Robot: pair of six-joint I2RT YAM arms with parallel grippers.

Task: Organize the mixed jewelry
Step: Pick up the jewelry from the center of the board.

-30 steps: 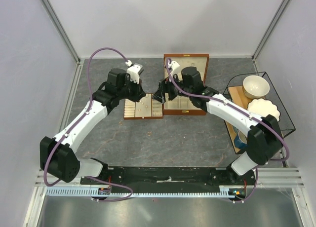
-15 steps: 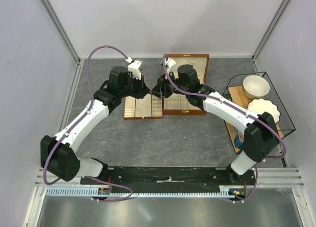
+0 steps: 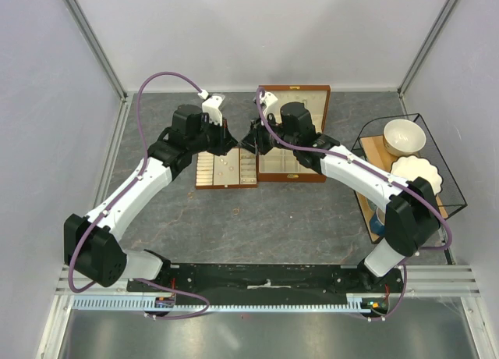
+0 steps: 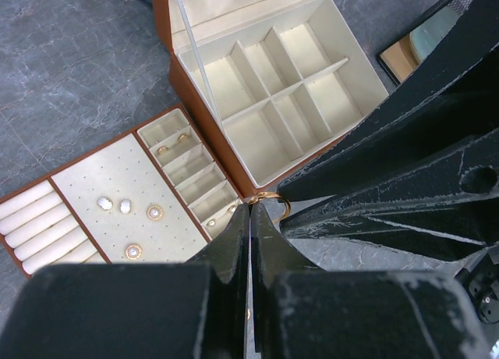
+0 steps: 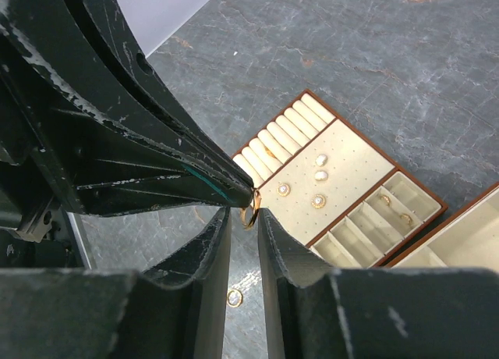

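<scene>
A thin gold ring point(image 4: 274, 197) sticks out from the tips of my left gripper point(image 4: 249, 207), which is shut on it above the table between tray and box. My right gripper point(image 5: 244, 212) faces it tip to tip. Its fingers stand a little apart on either side of the ring point(image 5: 254, 207), with a gap still showing on the left side. From above the two grippers point(image 3: 240, 144) meet over the tray's right end. Pearl and gold earrings point(image 4: 155, 211) lie on the cream tray point(image 3: 204, 170). A few loose gold pieces lie on the grey table.
The wooden box point(image 3: 294, 88) stands open just right of the tray, its cream compartments point(image 4: 265, 133) showing nothing inside. A black wire basket point(image 3: 456, 189) at the right edge holds a bowl point(image 3: 404, 136) and a plate point(image 3: 415, 172). Small gold pieces point(image 4: 162, 149) lie in the tray's slots.
My right gripper has swung left to meet the left gripper's tips, and its jaws have narrowed round the ring. The left gripper shifted slightly back, still shut on the ring.
</scene>
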